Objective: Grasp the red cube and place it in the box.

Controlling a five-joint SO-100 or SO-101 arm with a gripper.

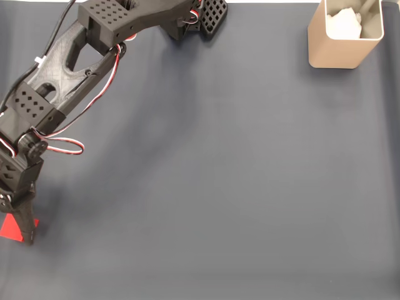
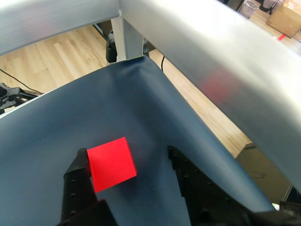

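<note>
I'm looking at the small bright red matte cube [image 2: 112, 163] sitting on the dark blue-grey mat covering the desk [image 1: 225, 187], at the far lower-left edge of the fixed view [image 1: 11, 227], half hidden under the arm. The black 3D-printed plastic pincer [image 2: 127, 162] is standing apart, its fingers bracketing the cube: in the wrist view the left finger [image 2: 80, 181] is touching or just beside the cube's left face, the right finger [image 2: 188, 181] is sitting apart from it with bare mat between. Not clamped yet. I'm judging the cube as light, rigid and solid-looking, flat faces, crisp edges, matte so not very slippery, nothing fragile about it. It's lying slightly rotated against the fingers, so I'm expecting it to twist a bit as they squeeze; best hold is on two opposite flat side faces, mid-height, not on corners. The fingers are showing ribbed inner surfaces, which should be helping grip. The mat is smooth, faintly creased. The tall beige rounded-corner box [image 1: 340, 50], thin-walled with a pale grey inside, is standing at the top right of the fixed view, well apart from the cube, with something white and crumpled [image 1: 344, 24] inside; I can't tell what. A brushed metal frame [image 2: 225, 70] is crossing the wrist view above the wooden floor [image 2: 56, 61].
</note>
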